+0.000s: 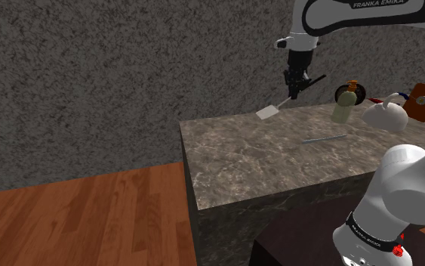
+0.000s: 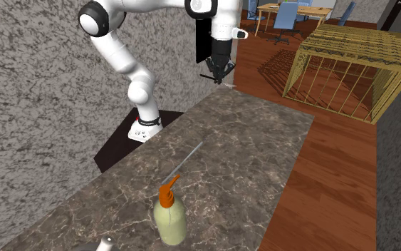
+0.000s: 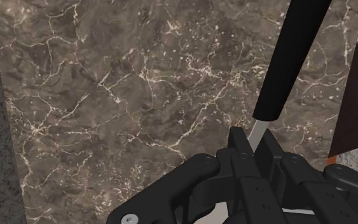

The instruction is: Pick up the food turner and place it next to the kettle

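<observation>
Shoulder view puts the gripper (image 1: 297,85) above the far edge of the worktop (image 1: 263,159), closed on the food turner (image 1: 268,112). The wrist view shows the fingers clasping the thin neck just below the black handle (image 3: 295,57), so the grasp sits near the tool's middle. The turner's long axis slants: its pale blade (image 1: 268,112) hangs low toward the shoulder view's left, close over the worktop, and the handle rises toward that view's right. Whether the blade clears the stone I cannot tell.

The white kettle (image 1: 386,115) stands well off toward the shoulder view's right from the gripper, with a soap bottle (image 1: 344,108) between the two. The carry therefore likely runs rightward in that view, along the handle's direction. The handle end would lead, so the bottle is the thing to steer round before lowering beside the kettle.
</observation>
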`<move>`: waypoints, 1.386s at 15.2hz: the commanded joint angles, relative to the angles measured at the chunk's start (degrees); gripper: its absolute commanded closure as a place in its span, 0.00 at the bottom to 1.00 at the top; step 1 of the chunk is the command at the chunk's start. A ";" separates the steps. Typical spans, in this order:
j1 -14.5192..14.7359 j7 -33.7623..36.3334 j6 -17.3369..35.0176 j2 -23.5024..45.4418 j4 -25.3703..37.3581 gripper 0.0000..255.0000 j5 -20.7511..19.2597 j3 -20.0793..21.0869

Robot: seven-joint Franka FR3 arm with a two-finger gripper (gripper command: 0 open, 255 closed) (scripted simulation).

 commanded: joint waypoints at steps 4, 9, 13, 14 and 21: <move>-2.76 -4.88 -1.57 -6.39 -4.01 1.00 -3.36 -3.30; -5.68 -10.41 -3.35 -11.65 -6.34 1.00 -7.26 -7.24; -7.97 -15.21 -4.73 -14.92 -7.05 1.00 -10.60 -10.75; -8.52 -16.46 -5.05 -15.59 -7.07 1.00 -11.46 -11.68; -11.81 -25.61 -6.81 -18.68 -5.46 1.00 -17.46 -18.73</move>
